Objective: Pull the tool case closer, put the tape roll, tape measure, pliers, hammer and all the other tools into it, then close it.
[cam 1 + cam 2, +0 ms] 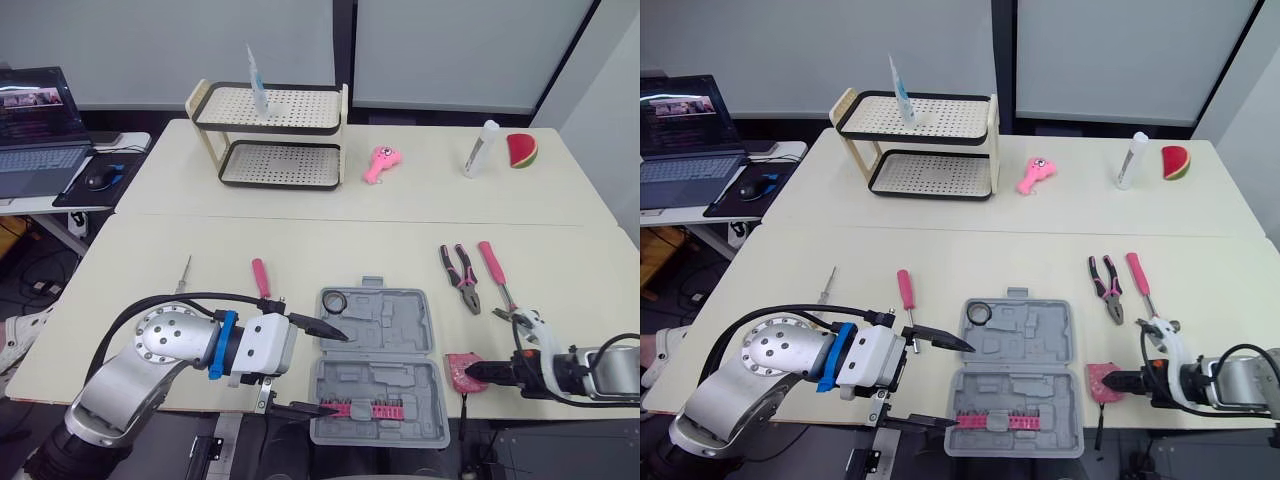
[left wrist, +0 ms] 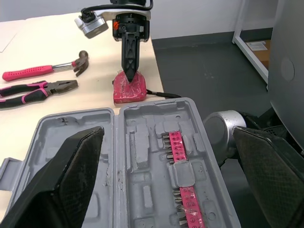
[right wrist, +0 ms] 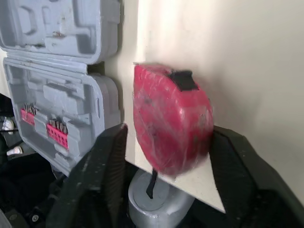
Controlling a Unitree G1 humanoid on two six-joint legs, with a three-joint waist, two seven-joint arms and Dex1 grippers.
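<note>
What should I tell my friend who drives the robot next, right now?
Left hand: open, one finger over each half of the open tool case, at its left side.
Right hand: open, a finger on each side of the tape measure, which sits on the table's near edge.
Done: the case lies close to the robot, and the tape roll is in its far half.
Left: tape measure, pliers, hammer, pink screwdriver and the thin metal tool all lie on the table. Pack them, then close the case.
</note>
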